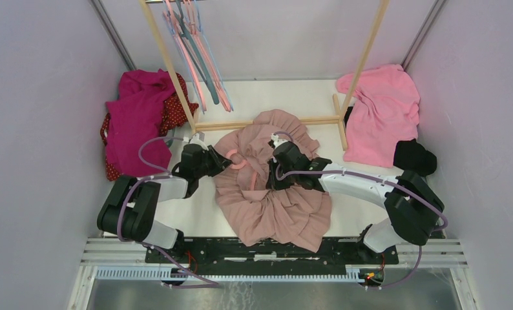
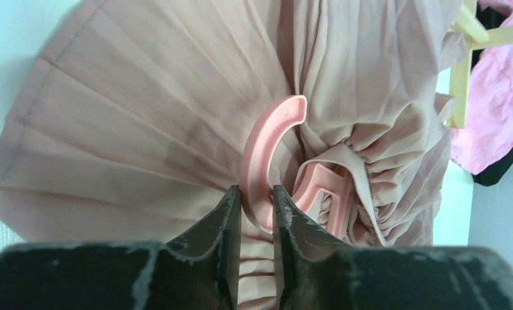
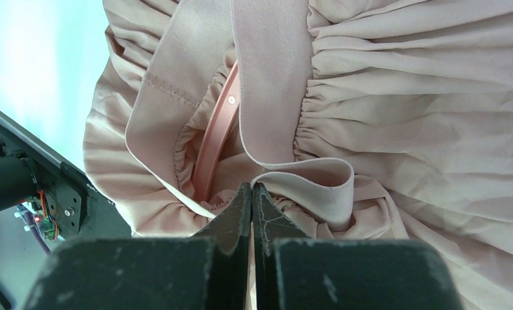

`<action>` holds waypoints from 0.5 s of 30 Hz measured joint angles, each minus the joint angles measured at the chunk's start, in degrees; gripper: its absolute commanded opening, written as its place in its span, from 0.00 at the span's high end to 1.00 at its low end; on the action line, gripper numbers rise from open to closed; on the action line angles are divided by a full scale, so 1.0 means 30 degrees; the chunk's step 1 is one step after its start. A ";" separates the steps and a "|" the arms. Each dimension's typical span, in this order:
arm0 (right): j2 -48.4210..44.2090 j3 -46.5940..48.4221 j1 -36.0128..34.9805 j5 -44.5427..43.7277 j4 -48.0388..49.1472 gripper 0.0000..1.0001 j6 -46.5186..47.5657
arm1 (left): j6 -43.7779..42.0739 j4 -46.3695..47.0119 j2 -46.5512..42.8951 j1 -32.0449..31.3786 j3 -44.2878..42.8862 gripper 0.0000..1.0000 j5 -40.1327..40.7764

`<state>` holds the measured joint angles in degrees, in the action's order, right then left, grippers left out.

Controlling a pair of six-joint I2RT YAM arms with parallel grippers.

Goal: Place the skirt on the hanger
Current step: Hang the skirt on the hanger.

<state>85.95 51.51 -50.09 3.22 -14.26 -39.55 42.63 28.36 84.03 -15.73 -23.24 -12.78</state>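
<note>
- Dusty-pink pleated skirt (image 1: 273, 194) lies on the table (image 1: 267, 97) between the arms.
- The left gripper (image 2: 256, 206) pinches the pink hanger (image 2: 267, 139) by its hook, steadying it.
- The right gripper (image 3: 252, 200) nips the waistband (image 3: 267, 97), likely to draw it over the hanger.

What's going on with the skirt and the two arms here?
The pink pleated skirt lies bunched on the table between the arms. The left gripper is clamped on the hook of a pink hanger, whose body is partly tucked into the skirt's waist opening. The right gripper pinches the elastic waistband. The skirt is not yet properly on the hanger, and both lie on the table.
</note>
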 measured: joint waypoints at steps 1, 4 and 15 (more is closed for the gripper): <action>0.0029 0.0022 0.0000 0.0029 0.0000 0.99 0.0007 | 0.0087 0.0044 0.0015 0.0029 -0.0080 0.80 0.0000; 0.0058 0.0066 0.0000 0.0146 -0.0051 0.99 0.0102 | 0.0211 0.0262 0.0036 0.0095 -0.0386 0.85 -0.0022; 0.0058 0.0772 0.0000 0.0233 -0.0845 0.99 0.0386 | 0.0408 -0.0481 -0.1829 0.0095 -0.0525 0.97 -0.0255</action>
<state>86.13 53.82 -50.09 3.92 -16.80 -38.39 43.86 26.92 78.54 -15.44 -24.82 -13.54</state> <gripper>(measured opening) 0.014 0.232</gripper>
